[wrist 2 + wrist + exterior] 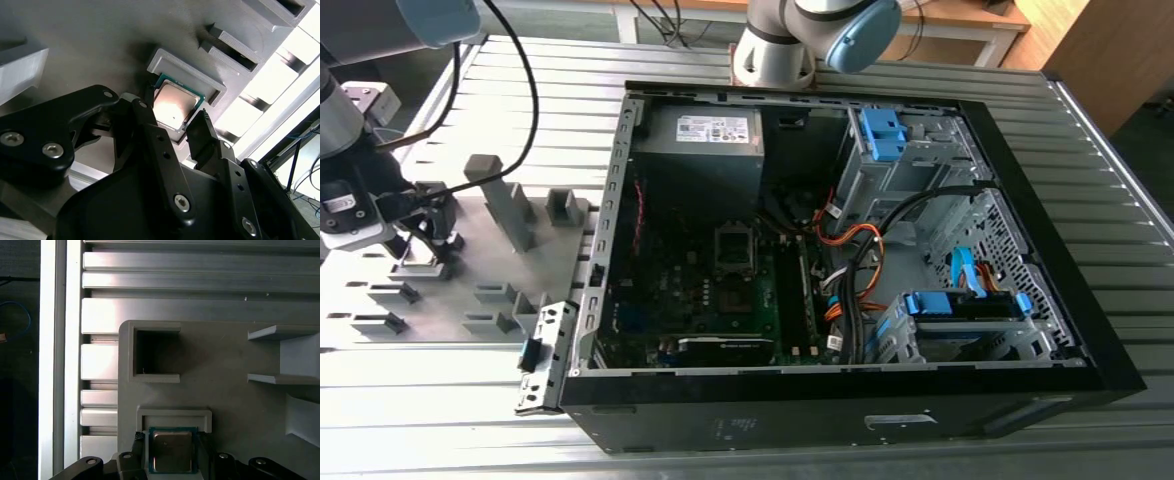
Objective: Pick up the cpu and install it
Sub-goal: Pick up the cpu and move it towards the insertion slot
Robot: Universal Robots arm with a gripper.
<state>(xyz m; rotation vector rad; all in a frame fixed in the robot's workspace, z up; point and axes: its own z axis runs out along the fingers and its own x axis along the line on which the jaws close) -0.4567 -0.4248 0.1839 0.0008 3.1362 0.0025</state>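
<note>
gripper [176,108] stood spread astride cpu [172,450] at fixture plate's [245,435] edge | judged light, rigid, slick, fragile | best pinched by opposite edges

cpu [172,98] | near edge hidden behind gripper [176,107] (second wrist view) | contact cannot be told

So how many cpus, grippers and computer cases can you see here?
cpu: 1
gripper: 1
computer case: 1
Total: 3
</note>
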